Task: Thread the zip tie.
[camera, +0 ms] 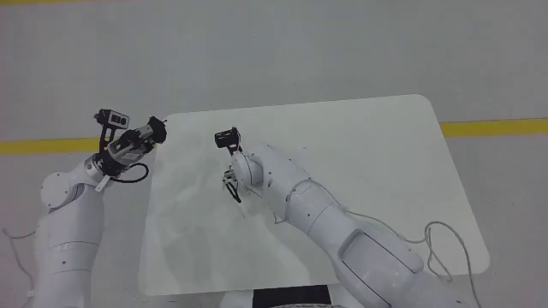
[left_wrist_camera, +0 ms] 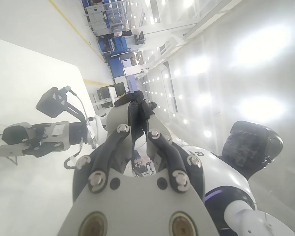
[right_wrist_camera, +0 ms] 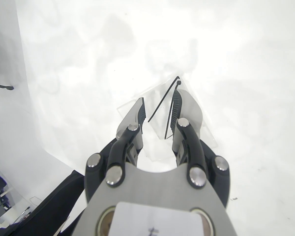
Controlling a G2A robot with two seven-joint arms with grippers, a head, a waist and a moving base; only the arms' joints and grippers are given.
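Zip tie (right_wrist_camera: 163,100) on table (right_wrist_camera: 236,50), between parted right fingers (right_wrist_camera: 142,111)

Top view overhead; view behind right claw (right_wrist_camera: 159,96) faces table (right_wrist_camera: 223,50) closely.

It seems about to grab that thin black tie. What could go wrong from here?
The zip tie is thin and lies flat on a clear plastic sheet, so the open right gripper might pinch the sheet too, or slip off the tie. A second black strand lies right beside it, so the gripper may catch both.
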